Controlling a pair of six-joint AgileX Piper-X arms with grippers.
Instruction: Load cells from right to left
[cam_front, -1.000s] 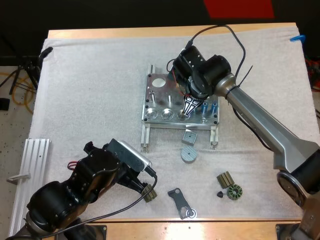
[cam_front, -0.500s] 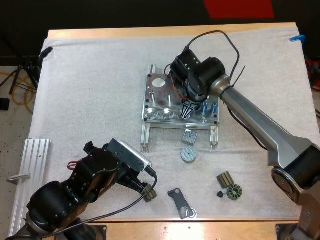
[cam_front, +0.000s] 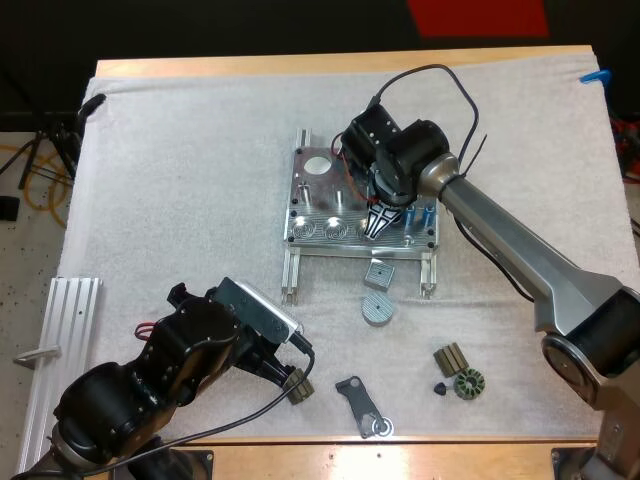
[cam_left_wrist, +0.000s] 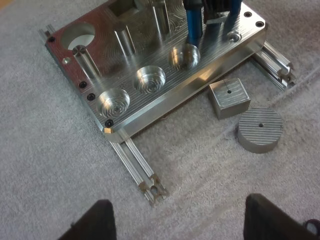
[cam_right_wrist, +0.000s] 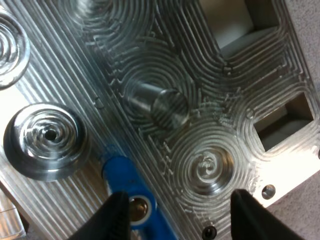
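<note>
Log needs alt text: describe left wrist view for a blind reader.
A metal fixture lies on the white mat, a blue cylinder standing at one end of its row of three round pockets. A square block and round disc lie beside it; the left pincer is open.

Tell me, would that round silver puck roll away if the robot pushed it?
Probably not: the puck lies flat on the fuzzy mat, so it should slide or drag. It looks like solid metal, so likely heavy for its size.

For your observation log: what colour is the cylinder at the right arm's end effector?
Bright blue; the cylinder shows best in the right wrist view.
</note>
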